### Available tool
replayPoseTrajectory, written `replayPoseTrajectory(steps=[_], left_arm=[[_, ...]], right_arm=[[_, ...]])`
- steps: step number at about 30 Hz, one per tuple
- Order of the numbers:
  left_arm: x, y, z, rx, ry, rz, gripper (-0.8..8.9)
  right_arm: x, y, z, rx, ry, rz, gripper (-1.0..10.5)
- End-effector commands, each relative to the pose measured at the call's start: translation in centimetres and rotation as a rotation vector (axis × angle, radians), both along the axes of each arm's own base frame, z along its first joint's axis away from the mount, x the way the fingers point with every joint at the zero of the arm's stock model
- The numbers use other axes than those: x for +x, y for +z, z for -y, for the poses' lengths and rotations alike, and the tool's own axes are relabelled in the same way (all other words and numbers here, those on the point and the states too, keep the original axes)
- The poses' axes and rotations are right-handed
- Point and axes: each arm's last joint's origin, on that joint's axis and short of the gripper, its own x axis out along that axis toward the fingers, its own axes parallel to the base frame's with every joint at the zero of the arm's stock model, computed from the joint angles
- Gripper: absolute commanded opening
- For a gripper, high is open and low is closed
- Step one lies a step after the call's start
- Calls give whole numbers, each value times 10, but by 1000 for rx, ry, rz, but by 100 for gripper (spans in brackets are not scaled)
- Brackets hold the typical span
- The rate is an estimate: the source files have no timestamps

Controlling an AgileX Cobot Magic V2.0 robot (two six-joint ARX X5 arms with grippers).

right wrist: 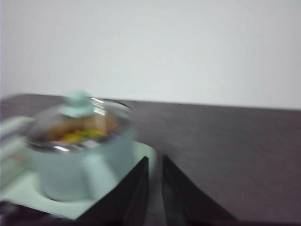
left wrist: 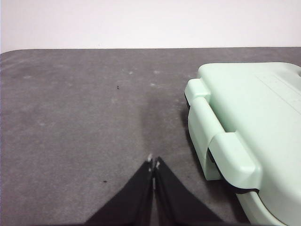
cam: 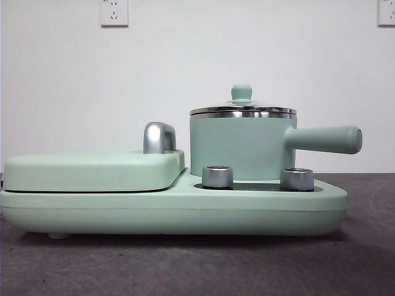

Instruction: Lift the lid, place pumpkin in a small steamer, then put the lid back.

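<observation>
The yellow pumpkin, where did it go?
In the right wrist view, something yellow-orange, likely the pumpkin, shows blurred through the round glass lid with the mint-green knob, inside the mint-green cylindrical steamer pot.

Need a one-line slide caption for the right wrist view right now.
Right hand beside the small steamer, lid seated, something yellow-orange showing blurrily through the glass.

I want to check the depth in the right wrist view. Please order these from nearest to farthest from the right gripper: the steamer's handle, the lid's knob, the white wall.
1. Straight mint-green handle of the small steamer, beside the right gripper.
2. Mint-green knob on the glass lid, higher and behind.
3. White wall, beyond the table.
</observation>
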Motion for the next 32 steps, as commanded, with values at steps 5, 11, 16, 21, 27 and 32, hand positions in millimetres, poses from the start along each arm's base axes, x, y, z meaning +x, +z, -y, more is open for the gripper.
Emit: replayPoseTrajectory(steps=[5,11,16,21,27,32], left_arm=[[1,-7,0,10,-2,-24,6],[1,-7,0,10,-2,-24,6],[1,-7,0,10,-2,-24,6],[1,-7,0,10,-2,-24,6],[1,-7,0,10,-2,-24,6],[1,-7,0,10,-2,-24,6]], right_arm=[[-2,-14,10,-90,-245,-99,42],[3,-33,13,-106,-341,-135,42],[7,-53,14,-95,-320,-180,42],[7,-53,14,-114,-312,-174,42],[7,-53,14,-121,-310,-169,42],[7,-51,14,-118,-311,-152,42]])
